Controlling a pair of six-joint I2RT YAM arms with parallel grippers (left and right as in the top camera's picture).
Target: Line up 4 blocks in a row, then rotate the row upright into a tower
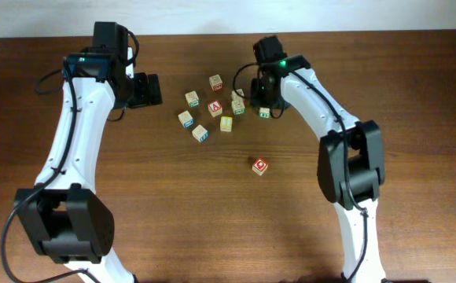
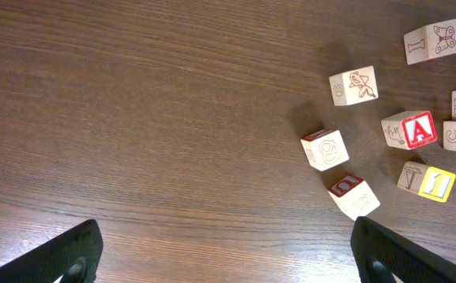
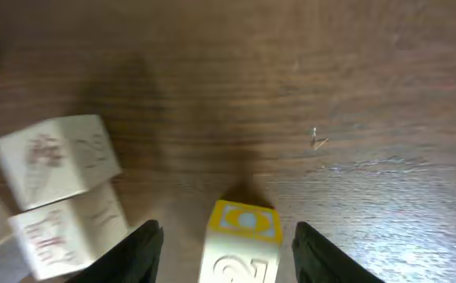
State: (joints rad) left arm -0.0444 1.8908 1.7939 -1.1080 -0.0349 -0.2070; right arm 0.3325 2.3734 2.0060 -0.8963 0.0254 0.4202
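- Overhead view: even, fairly bright light from above falls on the dark brown wooden table (image 1: 173, 204). Shadows are soft and short, and there is no harsh glare.
- Left wrist view: the sharpest picture. The wood grain is crisp, with only faint shadows.
- Right wrist view: blurred throughout. The yellow-topped pale wooden cube (image 3: 244, 224) and the two pale wooden cubes (image 3: 55, 161) to its left have soft edges and smeared markings.
- Same view: a pale sheen brightens the table at near right, and the far left is dimmer.
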